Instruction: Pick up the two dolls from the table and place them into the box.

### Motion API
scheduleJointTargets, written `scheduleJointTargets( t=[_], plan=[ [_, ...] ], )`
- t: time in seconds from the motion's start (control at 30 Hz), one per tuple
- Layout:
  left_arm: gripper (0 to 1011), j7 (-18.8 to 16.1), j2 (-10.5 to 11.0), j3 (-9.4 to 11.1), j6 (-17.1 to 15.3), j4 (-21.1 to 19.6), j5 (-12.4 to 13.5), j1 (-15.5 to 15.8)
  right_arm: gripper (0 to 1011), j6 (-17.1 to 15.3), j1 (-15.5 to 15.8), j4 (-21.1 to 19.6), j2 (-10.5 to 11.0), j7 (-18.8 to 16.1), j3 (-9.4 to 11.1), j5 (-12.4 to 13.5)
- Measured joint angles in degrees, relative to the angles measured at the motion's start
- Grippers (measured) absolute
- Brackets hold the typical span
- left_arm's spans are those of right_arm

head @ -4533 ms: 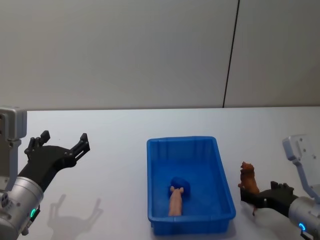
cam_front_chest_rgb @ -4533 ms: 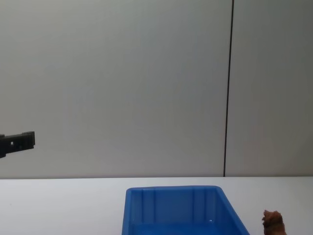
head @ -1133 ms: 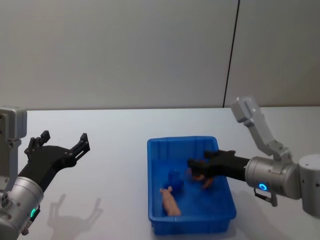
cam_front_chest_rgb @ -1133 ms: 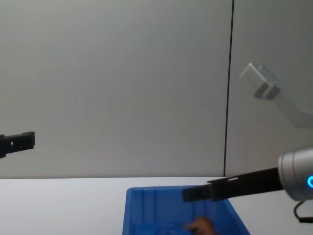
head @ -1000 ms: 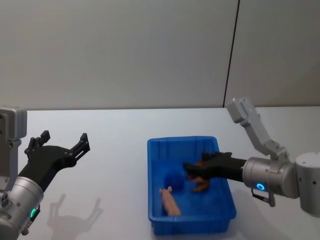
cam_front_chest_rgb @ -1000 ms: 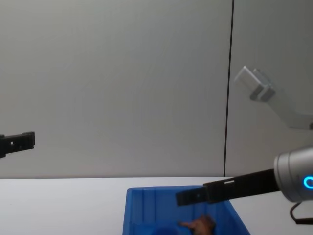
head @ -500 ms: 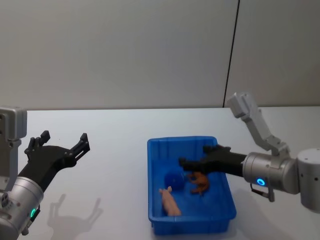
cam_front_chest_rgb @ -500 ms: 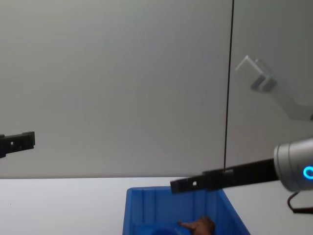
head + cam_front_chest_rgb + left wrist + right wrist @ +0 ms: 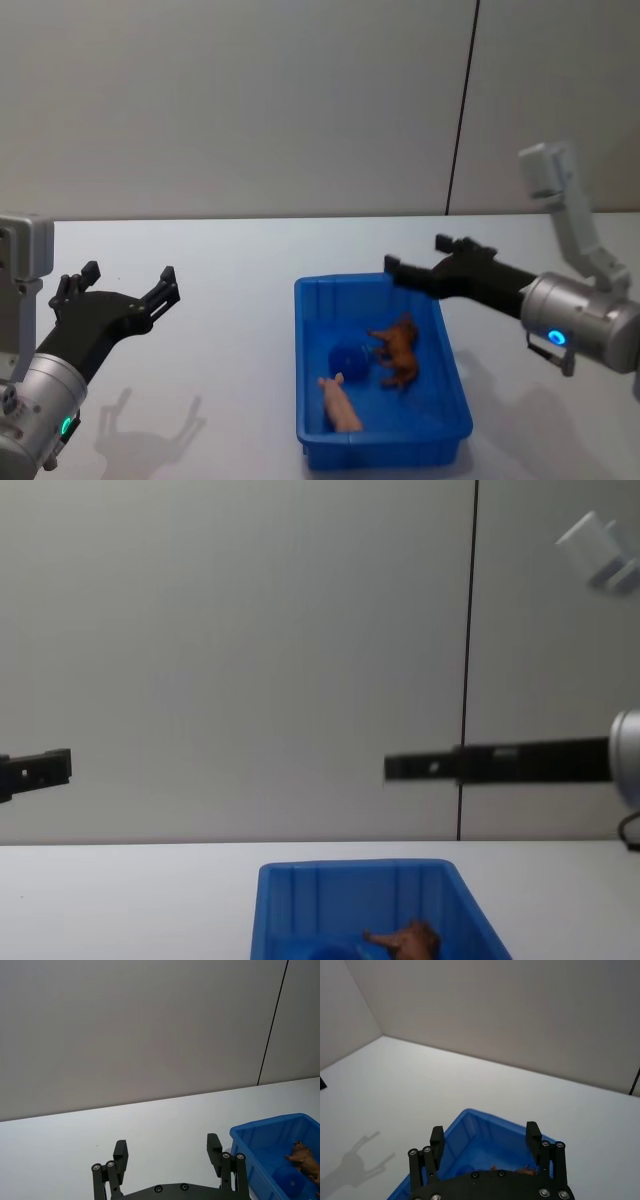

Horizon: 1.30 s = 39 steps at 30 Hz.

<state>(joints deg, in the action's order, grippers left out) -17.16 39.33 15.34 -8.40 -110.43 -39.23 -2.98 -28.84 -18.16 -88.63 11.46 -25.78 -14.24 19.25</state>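
two dolls (image 9: pixel 375 380) in box (image 9: pixel 310 300) (on table (image 9: pixel 230 300))

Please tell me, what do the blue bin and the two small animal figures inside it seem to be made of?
The bright blue rectangular bin looks like moulded plastic: uniform colour, ribbed inner walls, thick rim, slight sheen. The reddish-brown animal figure looks matte and rough-textured, perhaps flocked plastic or rubber; I cannot tell which. The pale pink animal figure looks smooth, probably soft plastic or rubber.

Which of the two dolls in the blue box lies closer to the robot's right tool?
The reddish-brown doll. It lies on the box's right side, nearer the right tool; the pale pink doll lies at the near wall.
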Motion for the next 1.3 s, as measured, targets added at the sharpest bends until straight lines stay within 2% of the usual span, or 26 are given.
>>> scheduleJointTargets(
  t=[0.4,0.63,0.7,0.73,1.0,1.3],
  plan=[
    [1001,0.4,-0.48,0.25,0.19,0.5,0.8,0.46,1001,7.3,1.78,-3.01,1.94,3.06,3.43,8.94],
    [1001,2.76,-2.75,1.65,1.2,2.76,4.36,2.63,1001,12.03,2.76,-4.61,3.13,4.77,5.73,15.06],
    [1001,4.24,-4.19,2.58,1.8,4.19,6.66,4.0,1001,12.84,2.91,-4.95,3.35,5.1,6.24,16.15],
    [1001,4.24,-4.19,2.58,1.8,4.19,6.66,4.0,1001,12.84,2.91,-4.95,3.33,5.08,6.2,16.15],
    [1001,8.36,-8.18,5.03,3.59,8.13,13.06,7.76,1001,13.64,3.92,-5.43,3.62,6.17,5.87,14.91],
    [1001,12.8,-12.52,7.71,5.47,12.43,19.94,11.89,1001,17.32,8.13,-7.44,4.82,10.53,4.59,9.96]
  ],
)
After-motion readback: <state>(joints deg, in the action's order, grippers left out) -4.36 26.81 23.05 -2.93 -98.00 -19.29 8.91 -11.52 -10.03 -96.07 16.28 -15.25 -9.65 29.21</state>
